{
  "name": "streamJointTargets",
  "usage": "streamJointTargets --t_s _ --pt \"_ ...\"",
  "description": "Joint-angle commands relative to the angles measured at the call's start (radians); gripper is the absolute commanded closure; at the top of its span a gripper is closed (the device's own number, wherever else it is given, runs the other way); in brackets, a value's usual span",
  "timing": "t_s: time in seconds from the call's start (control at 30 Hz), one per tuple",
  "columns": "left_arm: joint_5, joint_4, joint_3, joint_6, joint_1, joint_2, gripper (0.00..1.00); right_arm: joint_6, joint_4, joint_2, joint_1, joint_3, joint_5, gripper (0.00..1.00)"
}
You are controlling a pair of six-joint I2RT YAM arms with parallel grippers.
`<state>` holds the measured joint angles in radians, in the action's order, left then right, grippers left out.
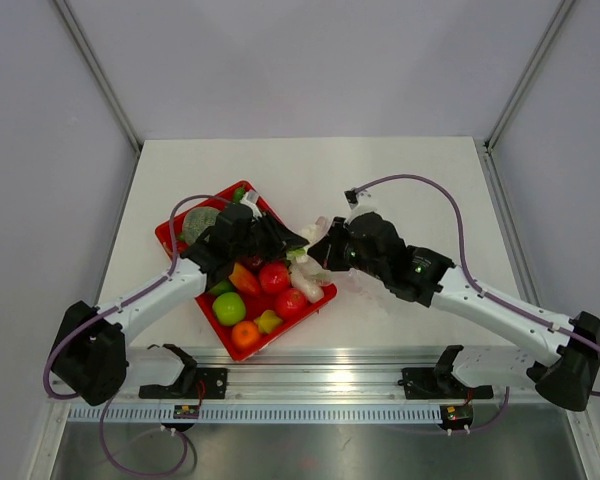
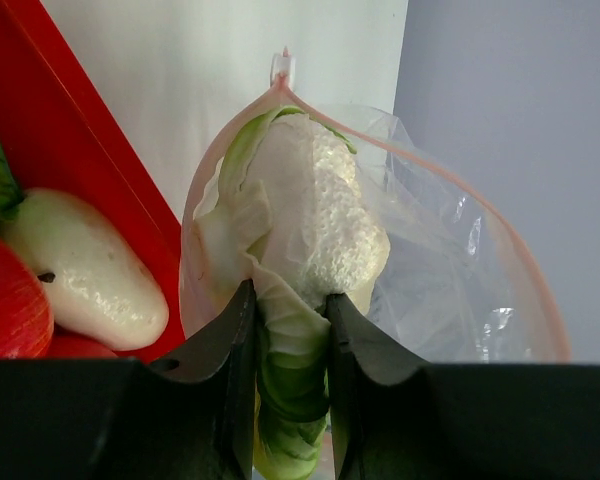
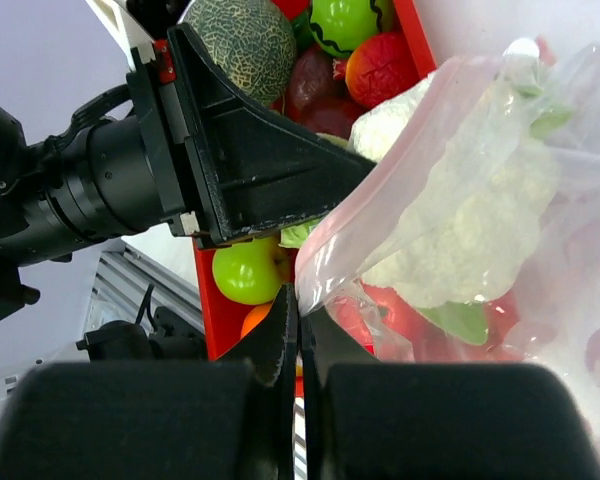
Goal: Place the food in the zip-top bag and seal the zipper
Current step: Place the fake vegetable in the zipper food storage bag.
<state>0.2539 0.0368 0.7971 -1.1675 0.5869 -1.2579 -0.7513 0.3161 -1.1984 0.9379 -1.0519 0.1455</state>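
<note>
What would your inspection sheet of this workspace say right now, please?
Surface: white table carrying a red tray.
Job's things: cauliflower partly inside the zip-top bag, zipper unsealed; green apple, orange and other toy food in the tray.
Clutter: nothing seen.
Hands: left hand shut on the cauliflower's leaves; right hand shut on the bag's edge.
Cables: purple cables loop from both arms.
Surroundings: pale walls, metal frame posts.
</note>
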Motion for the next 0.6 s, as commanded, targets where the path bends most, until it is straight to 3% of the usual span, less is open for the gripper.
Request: streamJointTargets --t_s 0.0,0.1,0.13,0.2,0.23,0.43,0.57 --pt "0.063 -0.04 0.007 0.038 0.01 -0.014 1.0 0.027 -0.051 0.059 0.013 0.018 0.057 1.0" --pt "0.157 -0.04 0.051 0.084 0.027 -0.083 1.0 0.032 -0.064 0.066 0.013 0.03 0.052 1.0" --pt "0.186 -0.04 0.075 0.092 0.031 -0.096 0.95 0.033 -0.072 0.063 0.013 0.032 0.046 1.0" --pt "0.205 -0.017 0.093 0.104 0.044 -0.12 0.76 0.035 -0.08 0.054 0.013 0.03 0.026 1.0" --pt "0.212 -0.02 0.102 0.111 0.047 -0.123 0.56 0.035 -0.09 0.046 0.015 0.03 0.017 1.0" --pt "0.254 0.02 0.175 0.167 0.056 -0.135 0.48 0.041 -0.141 0.023 0.013 0.033 -0.049 1.0" --pt "0.285 0.031 0.182 0.193 0.056 -0.132 0.35 0.055 -0.152 0.029 0.015 0.041 -0.061 1.0"
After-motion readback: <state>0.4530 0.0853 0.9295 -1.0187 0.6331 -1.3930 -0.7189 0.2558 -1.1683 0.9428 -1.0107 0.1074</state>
